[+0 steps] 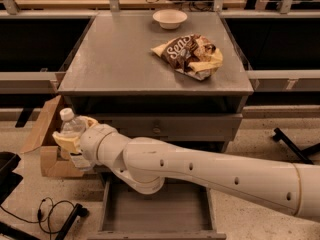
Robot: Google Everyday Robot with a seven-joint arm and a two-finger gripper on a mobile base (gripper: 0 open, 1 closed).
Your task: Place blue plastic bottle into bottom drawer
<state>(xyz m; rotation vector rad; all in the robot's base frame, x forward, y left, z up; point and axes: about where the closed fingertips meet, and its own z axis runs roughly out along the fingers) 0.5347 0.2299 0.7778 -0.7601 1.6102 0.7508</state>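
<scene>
The blue plastic bottle (71,134), clear with a white cap and a white label, is upright in my gripper (74,137), which is shut on it. They are held in the air to the left of the grey cabinet, below its top and above the floor. The bottom drawer (155,209) is pulled open at the bottom of the view, a grey box with a flat floor. My white arm (200,171) crosses in front of the cabinet and hides the drawer's back part. The bottle is left of and above the drawer's left wall.
A brown chip bag (192,54) and a white bowl (169,18) sit on the cabinet top (110,59). An upper drawer front with a knob (157,130) is shut. An open cardboard box (47,144) stands on the floor at the left, with black cables (50,211) near it.
</scene>
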